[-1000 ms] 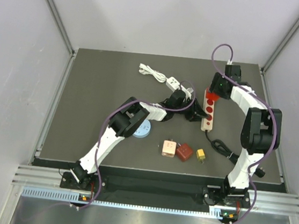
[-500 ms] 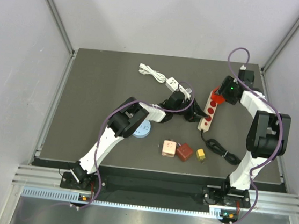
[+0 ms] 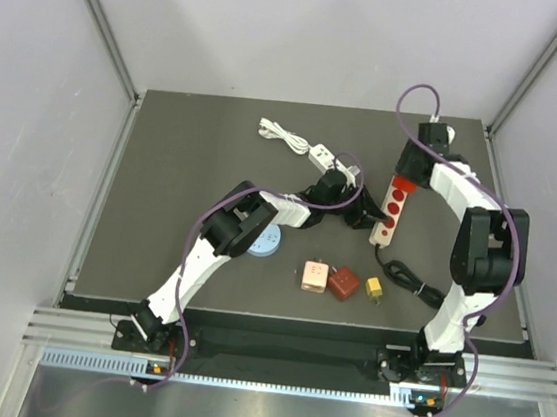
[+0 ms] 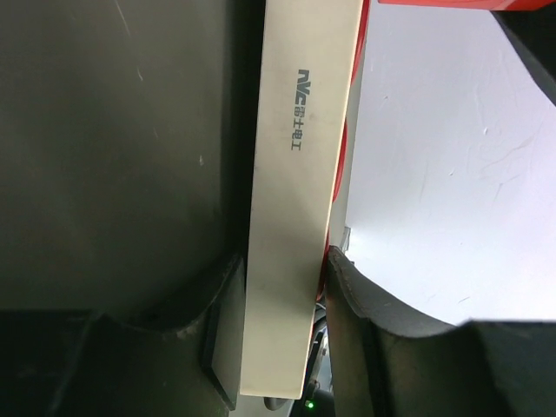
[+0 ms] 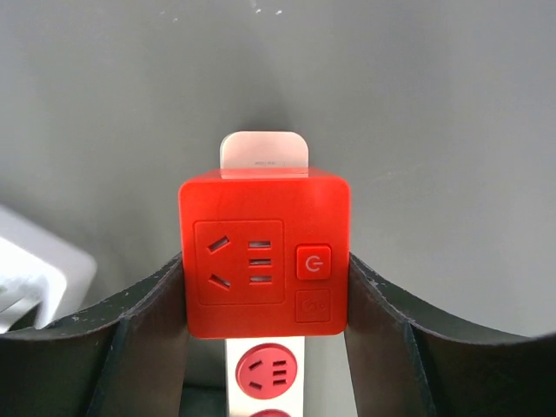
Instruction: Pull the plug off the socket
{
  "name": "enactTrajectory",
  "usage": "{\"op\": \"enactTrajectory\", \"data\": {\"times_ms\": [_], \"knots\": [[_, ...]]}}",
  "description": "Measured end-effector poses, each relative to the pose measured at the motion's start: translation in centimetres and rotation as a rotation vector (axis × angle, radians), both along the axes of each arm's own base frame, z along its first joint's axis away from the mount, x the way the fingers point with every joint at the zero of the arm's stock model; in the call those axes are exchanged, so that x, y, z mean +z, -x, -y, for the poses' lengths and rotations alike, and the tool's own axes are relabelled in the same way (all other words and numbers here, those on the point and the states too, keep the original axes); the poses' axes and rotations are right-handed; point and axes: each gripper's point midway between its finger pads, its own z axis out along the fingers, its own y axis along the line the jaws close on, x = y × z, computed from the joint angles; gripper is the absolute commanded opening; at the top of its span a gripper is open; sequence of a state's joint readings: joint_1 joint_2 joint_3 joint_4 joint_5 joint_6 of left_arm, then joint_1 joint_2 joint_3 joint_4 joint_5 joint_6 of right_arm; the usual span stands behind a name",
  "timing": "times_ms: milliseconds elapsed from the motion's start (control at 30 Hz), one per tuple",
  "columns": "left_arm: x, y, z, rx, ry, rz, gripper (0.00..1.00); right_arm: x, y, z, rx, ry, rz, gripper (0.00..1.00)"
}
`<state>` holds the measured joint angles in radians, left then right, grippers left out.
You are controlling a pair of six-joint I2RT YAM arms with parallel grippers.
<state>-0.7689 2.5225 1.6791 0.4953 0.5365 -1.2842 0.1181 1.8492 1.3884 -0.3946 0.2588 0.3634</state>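
Right gripper is closed on the red cube plug, one finger pressed against each of its side faces. That plug sits over the far end of the white power strip, above a round red socket; whether its pins are seated cannot be told. Left gripper clamps the strip's near end, its fingers tight against the socket face and the underside. A black cord trails from the strip across the dark table.
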Motion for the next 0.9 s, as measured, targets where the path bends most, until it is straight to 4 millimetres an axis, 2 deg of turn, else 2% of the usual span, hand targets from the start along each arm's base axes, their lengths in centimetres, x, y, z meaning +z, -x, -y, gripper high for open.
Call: {"op": "enactTrajectory", "data": {"times_ms": [267, 400, 600, 800, 900], "knots": [[0.0, 0.2, 0.3, 0.003, -0.002, 0.003, 0.00, -0.5, 0.6, 1.8, 0.011, -0.369, -0.028, 0.00], [0.0, 0.3, 0.3, 0.000, -0.001, 0.003, 0.00, -0.6, 0.9, 2.0, 0.020, -0.429, -0.030, 0.00], [0.1, 0.3, 0.4, 0.002, -0.001, 0.000, 0.00, 0.4, 0.9, 1.4, 0.029, -0.289, -0.016, 0.00], [0.2, -0.4, 0.4, 0.024, -0.007, -0.011, 0.00, 5.4, -0.4, 0.7, 0.063, -0.064, 0.079, 0.00], [0.3, -0.8, 0.5, 0.034, -0.010, -0.019, 0.00, 6.8, -0.7, 1.2, 0.054, -0.028, 0.110, 0.00]]}}
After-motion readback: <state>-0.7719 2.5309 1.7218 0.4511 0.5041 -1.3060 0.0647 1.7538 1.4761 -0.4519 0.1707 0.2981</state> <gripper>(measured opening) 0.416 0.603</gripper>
